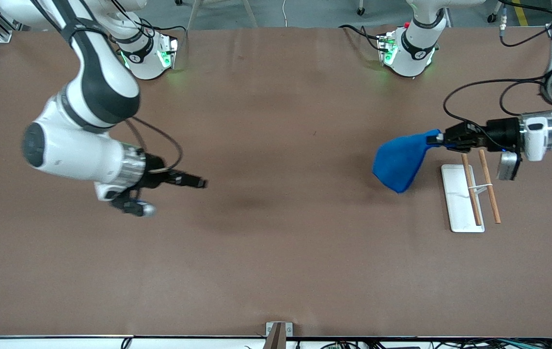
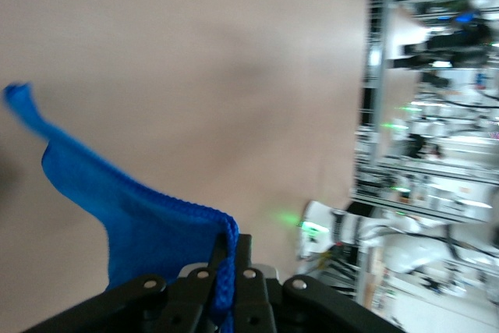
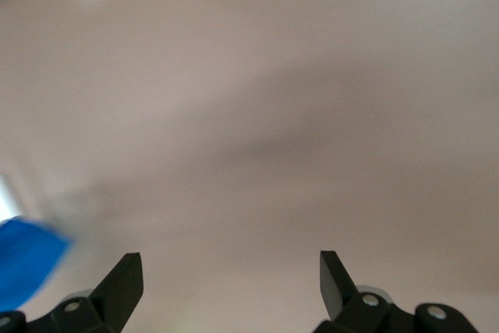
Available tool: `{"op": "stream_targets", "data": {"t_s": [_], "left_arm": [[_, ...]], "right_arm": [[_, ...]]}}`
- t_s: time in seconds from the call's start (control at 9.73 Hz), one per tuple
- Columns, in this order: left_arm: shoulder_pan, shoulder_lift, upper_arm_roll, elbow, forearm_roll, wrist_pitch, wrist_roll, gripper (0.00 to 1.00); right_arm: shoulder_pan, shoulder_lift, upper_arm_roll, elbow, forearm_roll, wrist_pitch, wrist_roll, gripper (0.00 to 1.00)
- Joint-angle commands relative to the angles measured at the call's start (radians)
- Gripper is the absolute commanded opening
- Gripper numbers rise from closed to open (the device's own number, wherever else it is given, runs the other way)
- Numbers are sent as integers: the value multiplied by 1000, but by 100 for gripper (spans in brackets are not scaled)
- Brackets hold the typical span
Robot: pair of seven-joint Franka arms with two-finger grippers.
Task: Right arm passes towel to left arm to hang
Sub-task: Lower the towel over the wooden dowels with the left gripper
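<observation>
The towel [image 1: 400,161] is showing a bright, even blue with no pattern; its stitched edge is reading slightly darker in the left wrist view; the table [image 1: 276,252] is lying plain reddish brown; the rack [image 1: 461,203] is showing a white base, and its two rods [image 1: 490,193] are looking like pale brown wood, perhaps unpainted; the left gripper [image 1: 438,139] and right gripper [image 1: 201,183] are showing black; both arms are wearing white shells with black joints; green lights are glowing at their bases.
</observation>
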Motion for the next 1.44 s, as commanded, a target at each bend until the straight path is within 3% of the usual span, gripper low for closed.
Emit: {"op": "stream_targets", "data": {"t_s": [0.0,0.1,0.21,0.51,0.72,0.92,1.13,1.23,1.34], "left_arm": [[-12,130,73,152,144,-1,-18,0],[-12,164,115,210,217,-1,-7,0],[-9,205,164,273,282,-9,5,0],[-2,282,211,344,475,-26,157,0],[-1,342,278,387,477,-24,248,0],[-5,438,334,475,479,-17,266,1],[-7,504,349,496,508,44,255,3],[-16,520,349,494,508,77,207,15],[-19,520,348,496,506,122,110,61]], "right_arm": [[2,-76,-82,-26,-258,-28,-6,100],[2,-107,-128,-18,-323,-55,-90,99],[3,-151,-192,0,-316,-78,-174,99],[-1,-307,-317,14,-284,-248,-347,100],[-47,-389,-328,13,-281,-359,-402,100],[-58,-386,-328,13,-281,-347,-433,100],[-50,-385,-323,17,-278,-347,-430,100],[-46,-385,-320,17,-278,-347,-422,100],[-47,-385,-320,17,-278,-345,-422,100]]}}
